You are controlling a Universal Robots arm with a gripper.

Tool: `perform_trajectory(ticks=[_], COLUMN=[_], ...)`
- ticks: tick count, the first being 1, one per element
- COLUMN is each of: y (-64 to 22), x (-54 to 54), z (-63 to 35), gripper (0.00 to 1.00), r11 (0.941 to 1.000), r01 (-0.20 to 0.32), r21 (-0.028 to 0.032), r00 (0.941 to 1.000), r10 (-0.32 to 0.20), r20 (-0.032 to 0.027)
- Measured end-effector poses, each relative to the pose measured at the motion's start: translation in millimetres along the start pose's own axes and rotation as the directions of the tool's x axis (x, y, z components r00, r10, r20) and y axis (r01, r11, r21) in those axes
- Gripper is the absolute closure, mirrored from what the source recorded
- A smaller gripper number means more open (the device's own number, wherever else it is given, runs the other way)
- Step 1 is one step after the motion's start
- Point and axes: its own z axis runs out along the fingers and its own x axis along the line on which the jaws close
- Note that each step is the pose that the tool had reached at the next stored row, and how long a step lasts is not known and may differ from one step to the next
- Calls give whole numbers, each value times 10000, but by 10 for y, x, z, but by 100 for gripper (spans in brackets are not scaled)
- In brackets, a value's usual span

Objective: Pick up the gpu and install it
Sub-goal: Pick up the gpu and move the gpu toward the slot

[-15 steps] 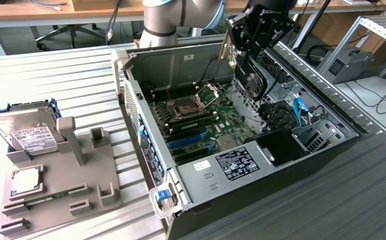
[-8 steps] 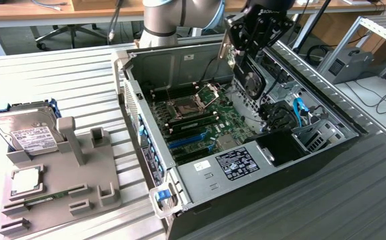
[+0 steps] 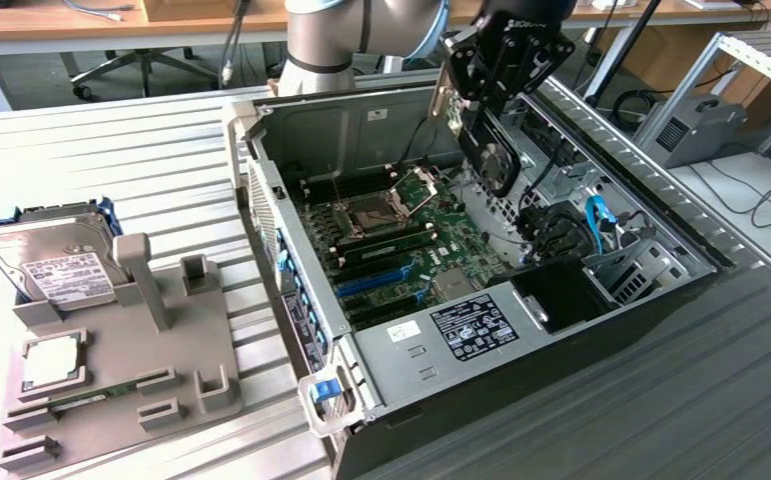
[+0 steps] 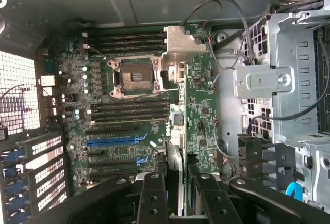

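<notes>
The gpu (image 3: 492,150) hangs on edge over the open computer case (image 3: 399,375), its dark face toward the exterior view's right, above the motherboard (image 3: 405,240). My gripper (image 3: 481,112) is shut on the card's upper part. In the wrist view the black fingers (image 4: 153,198) clamp the gpu (image 4: 198,110), whose green board reaches out from between them toward the motherboard (image 4: 124,126). The blue expansion slots (image 4: 116,141) lie beside the card, clear of it.
A grey fixture (image 3: 132,340) at the exterior view's left carries a hard drive in a blue frame (image 3: 45,255), a square chip (image 3: 49,362) and a memory stick (image 3: 92,393). Inside the case are the open processor socket (image 4: 131,74), cables (image 4: 227,7) and a metal drive cage (image 4: 289,79).
</notes>
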Motion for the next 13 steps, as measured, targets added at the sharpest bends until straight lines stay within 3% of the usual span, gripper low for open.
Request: perform_trajectory(ticks=[13], y=[43], x=[21], z=[95], gripper=[74], r11=[10000], r01=[0], r21=[-1], r00=[10000], r10=[0], r20=[0])
